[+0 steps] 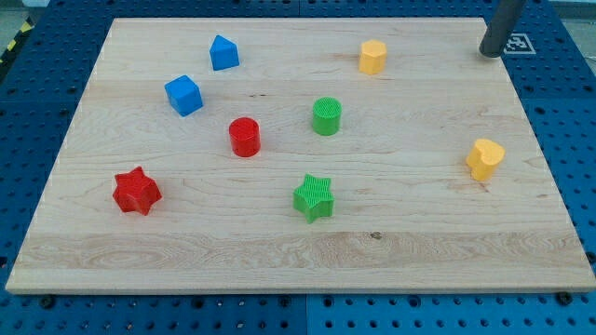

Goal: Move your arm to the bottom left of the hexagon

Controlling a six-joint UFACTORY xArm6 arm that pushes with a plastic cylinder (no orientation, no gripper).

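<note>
Wooden board (pixel 298 261) fills view, resting on blue pegboard table (pixel 568 112). My tip (pixel 489 54): bare rod end, no fingers to open or close; at board's top-right corner. Yellow hexagon (pixel 372 57): near top edge, well left of my tip. Yellow heart-like block (pixel 484 159): right side. Red star (pixel 137 191), green star (pixel 314 197), blue cube (pixel 183 95), green cylinder (pixel 327 116), red cylinder (pixel 245 137), blue house-shaped block (pixel 223 53): scattered left and centre, none touching.

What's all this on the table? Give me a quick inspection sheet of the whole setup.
Surface: wooden board, lying flat.
Job's things: yellow hexagon near the view's top; my tip sits to its right, apart from it, at the board's top right corner.
Clutter: yellow heart-like block, green cylinder, green star, red cylinder, red star, two blue blocks.
Hand: nothing seen, only a rod.
Cables: nothing seen.
Surroundings: blue perforated base.
</note>
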